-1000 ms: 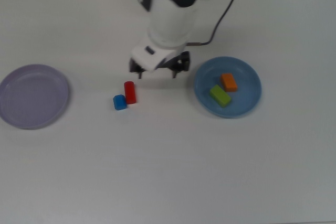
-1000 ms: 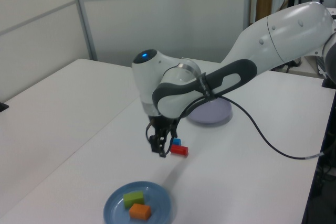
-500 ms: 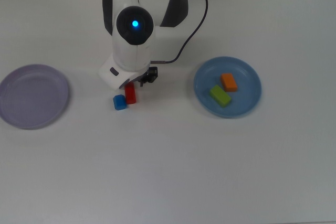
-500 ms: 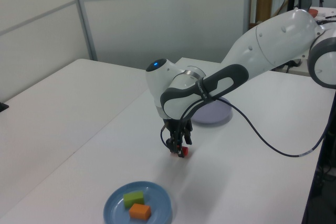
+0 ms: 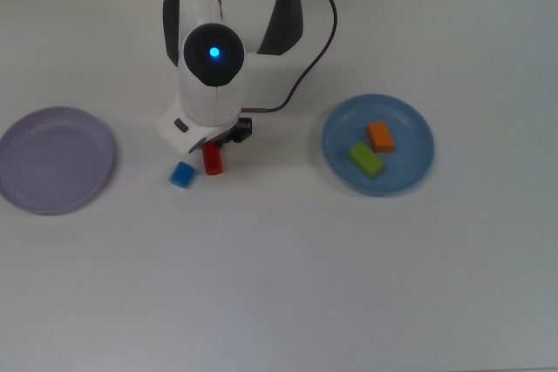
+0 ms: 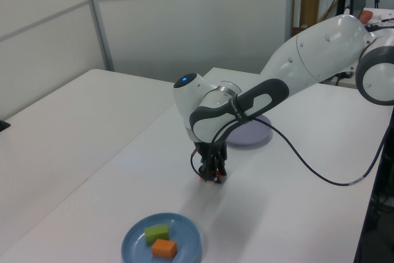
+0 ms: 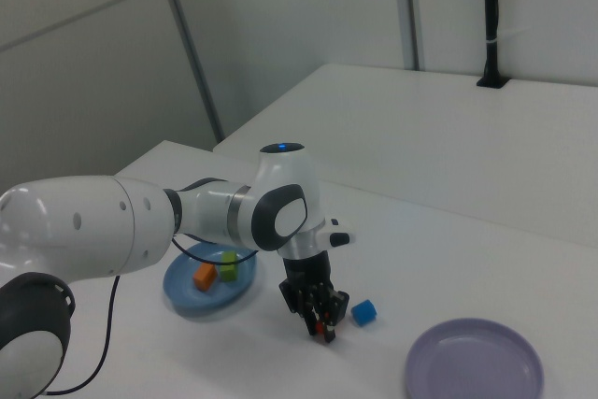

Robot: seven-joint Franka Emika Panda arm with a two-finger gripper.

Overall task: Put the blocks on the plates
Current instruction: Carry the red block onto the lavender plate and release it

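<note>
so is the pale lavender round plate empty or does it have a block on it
Empty. The pale lavender round plate shows a bare surface in the top view and the right view; the small blue block lies on the table beside it.

A white table [image 5: 279, 285] carries the blue plate [image 5: 417, 168]; taking the top view's directions, the red block [image 5: 213, 161] lies left of it, the blue block [image 5: 182, 174] farther left, the lavender plate [image 5: 54, 160] farthest.
</note>
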